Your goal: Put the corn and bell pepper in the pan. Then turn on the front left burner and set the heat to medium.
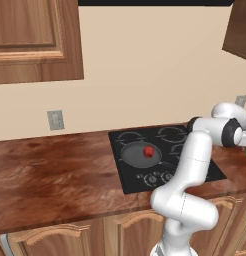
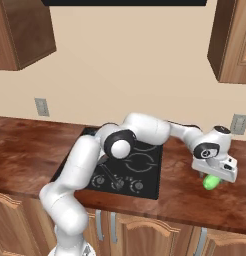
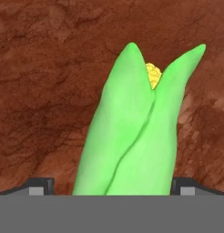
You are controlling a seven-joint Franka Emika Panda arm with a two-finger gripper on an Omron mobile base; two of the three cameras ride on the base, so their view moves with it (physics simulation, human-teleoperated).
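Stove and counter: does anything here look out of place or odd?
Nothing looks spilled or damaged. The bell pepper already sits in the pan, while the corn lies on the counter right of the stove, between the open claw's fingers.

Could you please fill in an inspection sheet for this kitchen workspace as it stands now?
Surface: reddish-brown wooden counter with a black stovetop set into it.
Job's things: small red rounded bell pepper lies in the round dark grey frying pan on the front left burner; green-husked corn lies on the counter right of the stovetop.
Clutter: nothing seen.
Gripper: gripper open, lowered over the corn, one fingertip on each side of it; contact cannot be told.
Cables: nothing seen.
Surroundings: beige wall, wall outlet, wooden upper cabinets, stove knobs along the front edge.
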